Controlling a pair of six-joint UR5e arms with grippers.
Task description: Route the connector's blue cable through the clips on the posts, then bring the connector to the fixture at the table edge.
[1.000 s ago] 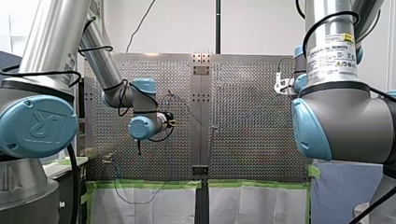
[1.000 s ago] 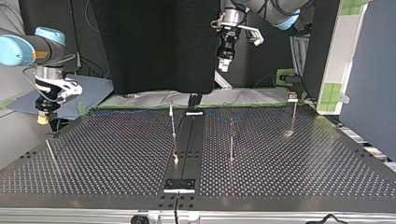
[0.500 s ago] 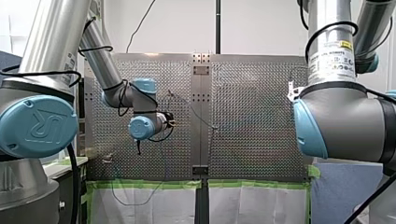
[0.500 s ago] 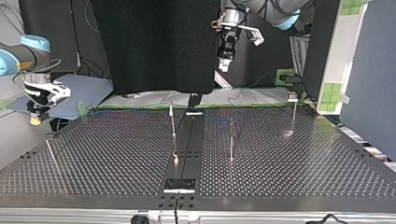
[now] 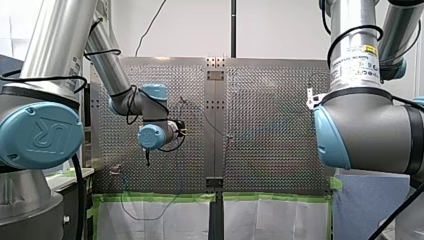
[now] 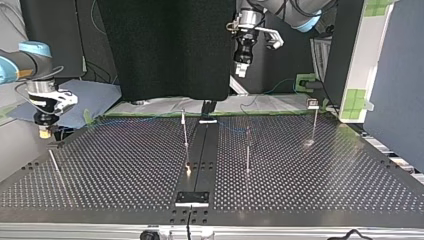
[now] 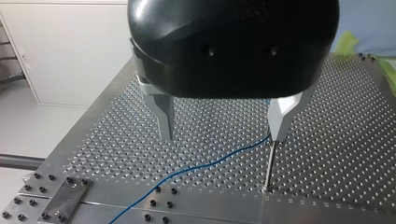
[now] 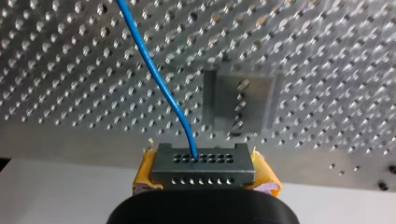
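In the front view my left arm [image 5: 120,90] reaches out over the perforated counter [image 5: 270,100]. My right arm [image 5: 360,130] fills the view's right side and hides its own claw.

In the top view my left claw [image 6: 241,71] hangs high above the counter's far edge, pointing down; its opening is too small to judge here. My right claw [image 6: 45,133] hangs off the counter's far left corner, over a blue cloth [image 6: 95,97], and its tip is yellow. Thin posts [image 6: 185,131] stand upright on either side of the middle strip [image 6: 200,155].

In the left wrist view the claw's metal fingers [image 7: 163,116] stand wide apart with nothing between them. The blue cable [image 7: 205,165] crosses the counter below and rises to the top of one post, right under a fingertip.

In the right wrist view the yellow pads [image 8: 145,170] are clamped on both ends of the grey connector [image 8: 203,161]. The blue cable leaves one of its holes and runs away over the counter. The fixture [image 8: 238,105] sits ahead near the counter's edge, apart from the connector.
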